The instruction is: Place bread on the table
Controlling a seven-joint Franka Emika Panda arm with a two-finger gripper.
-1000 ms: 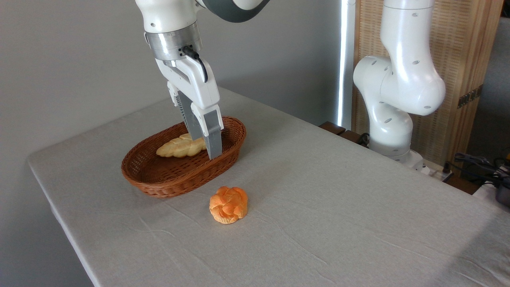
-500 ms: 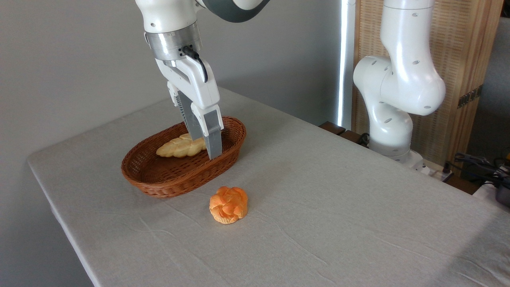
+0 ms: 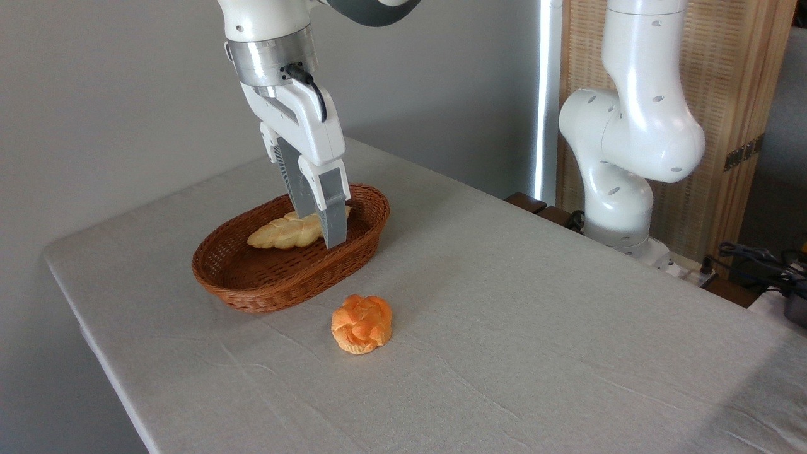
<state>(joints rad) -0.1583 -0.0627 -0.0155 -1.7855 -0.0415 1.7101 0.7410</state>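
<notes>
Worktop (image 3: 536,328): grey wrinkled cloth. Round orange bun (image 3: 361,323): on the cloth, just in front of the basket. Oval wicker basket (image 3: 277,284): behind the bun, braided loaf (image 3: 284,231) inside, towards the rear wall. Hand (image 3: 321,228): reaching into the basket, fingers open at the loaf's right end.

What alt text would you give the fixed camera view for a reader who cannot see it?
A robot arm's claw is open at a braided bread loaf lying in a brown wicker basket on a grey-clothed table. A small round orange bun sits on the cloth in front of the basket.
</notes>
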